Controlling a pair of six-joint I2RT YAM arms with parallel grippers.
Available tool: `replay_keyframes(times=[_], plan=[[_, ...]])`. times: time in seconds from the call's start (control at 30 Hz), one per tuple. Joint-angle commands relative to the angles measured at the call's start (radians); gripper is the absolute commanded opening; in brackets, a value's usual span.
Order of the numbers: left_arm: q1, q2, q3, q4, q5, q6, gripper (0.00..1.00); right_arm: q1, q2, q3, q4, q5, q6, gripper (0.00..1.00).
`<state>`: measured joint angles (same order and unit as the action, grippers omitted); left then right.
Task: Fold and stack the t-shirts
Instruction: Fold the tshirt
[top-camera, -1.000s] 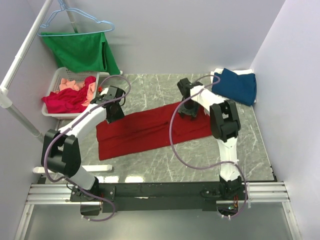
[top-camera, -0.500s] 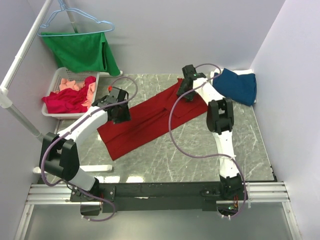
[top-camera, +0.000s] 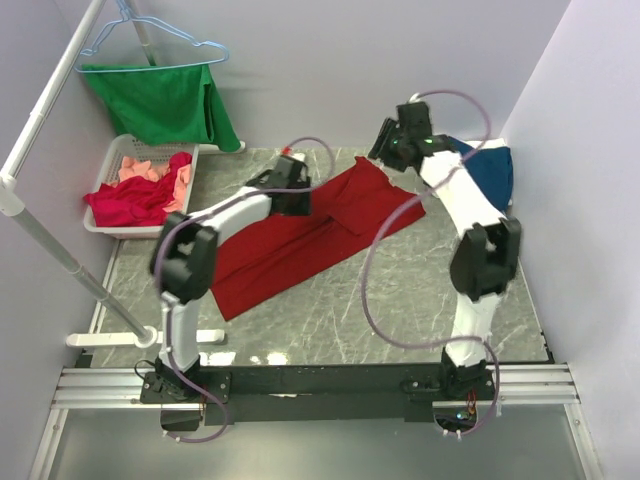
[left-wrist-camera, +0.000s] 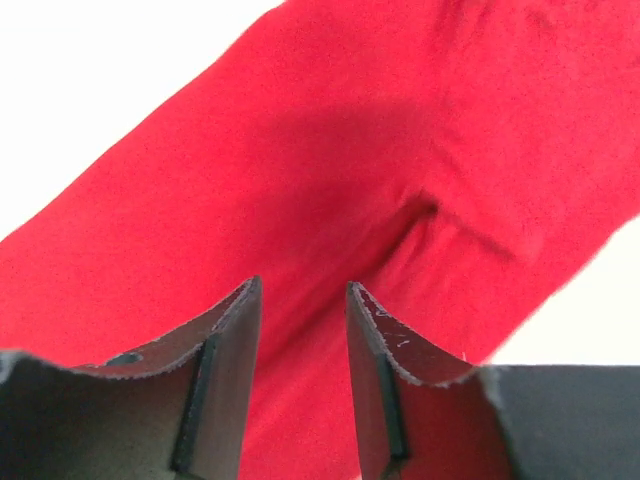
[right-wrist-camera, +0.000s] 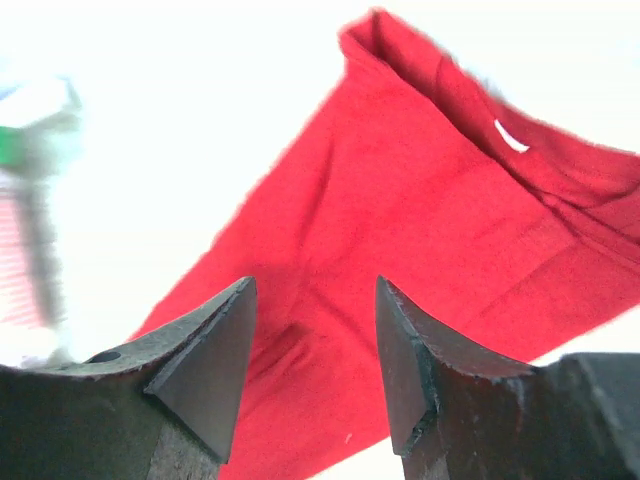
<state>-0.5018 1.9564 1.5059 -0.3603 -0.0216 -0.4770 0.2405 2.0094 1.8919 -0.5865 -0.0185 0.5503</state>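
Left gripper (left-wrist-camera: 302, 290) hung over the middle of the deep-red shirt (top-camera: 270, 260), which lay spread diagonally on the table (top-camera: 420, 290). Right gripper (right-wrist-camera: 315, 285) hung above that shirt's far corner. Blue shirt (top-camera: 495, 170) lay just right of the right gripper, under that arm. Basket (top-camera: 113, 158) with crimson shirt (top-camera: 130, 205) sat well left of the left gripper. Both jaws stood apart, holding nothing.
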Motion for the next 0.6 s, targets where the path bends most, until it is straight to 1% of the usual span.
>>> replay_keyframes(times=[0.0,0.03,0.07,0.13,0.17,0.23,0.27,0.33,0.37,0.4,0.5,0.57], plan=[[-0.07,0.143,0.158,0.026,-0.046,0.104,0.44,-0.009,-0.191,-0.131,0.001,-0.006,-0.023,0.58],[-0.087,0.153,0.171,0.035,-0.052,0.113,0.44,-0.007,-0.258,-0.173,0.014,-0.018,-0.018,0.57],[-0.092,0.162,0.183,0.055,-0.055,0.121,0.45,-0.007,-0.296,-0.271,0.03,-0.029,-0.016,0.58],[-0.101,0.171,0.201,0.086,-0.054,0.118,0.46,-0.009,-0.393,-0.364,0.062,-0.02,-0.015,0.58],[-0.103,0.173,0.212,0.119,-0.052,0.115,0.47,-0.009,-0.425,-0.442,0.071,-0.023,-0.013,0.58],[-0.11,0.179,0.221,0.145,-0.054,0.112,0.48,-0.009,-0.495,-0.502,0.074,-0.012,-0.016,0.58],[-0.113,0.185,0.243,0.152,-0.06,0.113,0.51,-0.007,-0.514,-0.554,0.079,-0.008,-0.015,0.58],[-0.122,0.216,0.278,0.139,-0.074,0.12,0.57,-0.009,-0.563,-0.599,0.082,0.002,-0.012,0.58],[-0.127,0.229,0.325,0.127,-0.077,0.127,0.59,-0.009,-0.574,-0.629,0.083,0.006,-0.01,0.58],[-0.13,0.263,0.35,0.095,-0.086,0.13,0.6,-0.009,-0.584,-0.64,0.082,0.017,-0.01,0.58],[-0.144,0.331,0.444,0.052,-0.093,0.138,0.57,-0.01,-0.616,-0.656,0.06,0.07,-0.006,0.58],[-0.152,0.373,0.5,0.024,-0.095,0.143,0.54,-0.009,-0.626,-0.651,0.054,0.077,-0.001,0.58]])
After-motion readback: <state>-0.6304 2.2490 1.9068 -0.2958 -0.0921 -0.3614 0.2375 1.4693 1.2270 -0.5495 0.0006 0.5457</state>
